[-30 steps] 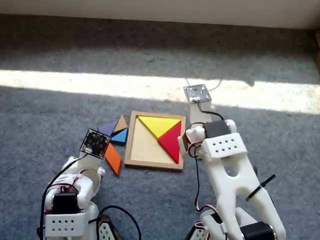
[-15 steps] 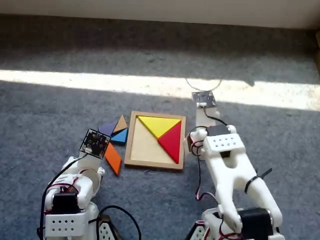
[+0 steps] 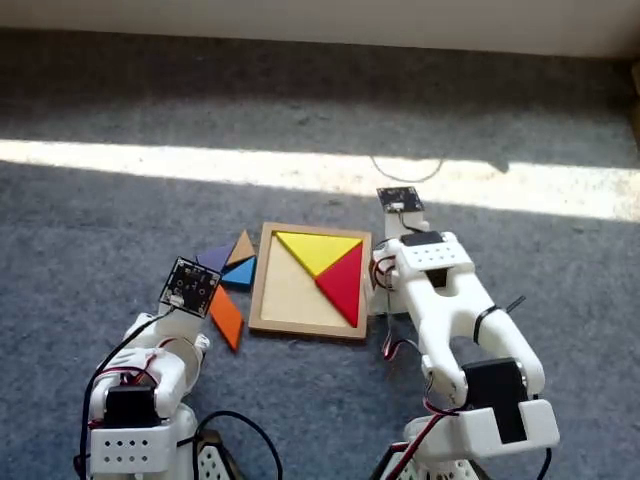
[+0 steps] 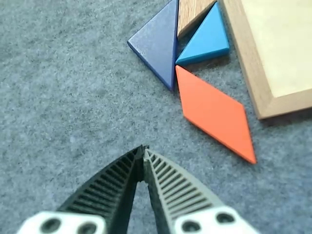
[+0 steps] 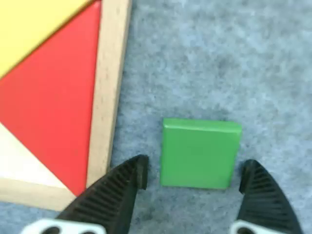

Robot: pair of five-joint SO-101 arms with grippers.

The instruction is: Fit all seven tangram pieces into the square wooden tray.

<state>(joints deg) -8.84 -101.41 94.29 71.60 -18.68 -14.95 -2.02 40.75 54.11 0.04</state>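
Observation:
The square wooden tray holds a yellow triangle and a red triangle; the remainder of its floor is bare. Left of it lie a navy triangle, a wood-coloured triangle, a blue triangle and an orange parallelogram. My left gripper is shut and empty, over bare carpet short of the orange piece. A green square lies on the carpet just outside the tray's right rim. My right gripper is open, one finger on each side of the square.
Everything rests on grey carpet with a bright sunlit band across the back. A thin cable loops behind the right arm. Open carpet lies left of the loose pieces and behind the tray.
The right arm has reached forward, its upper link swinging away from the front edge, and its wrist has settled lower beside the tray. The left arm and all pieces stayed put.

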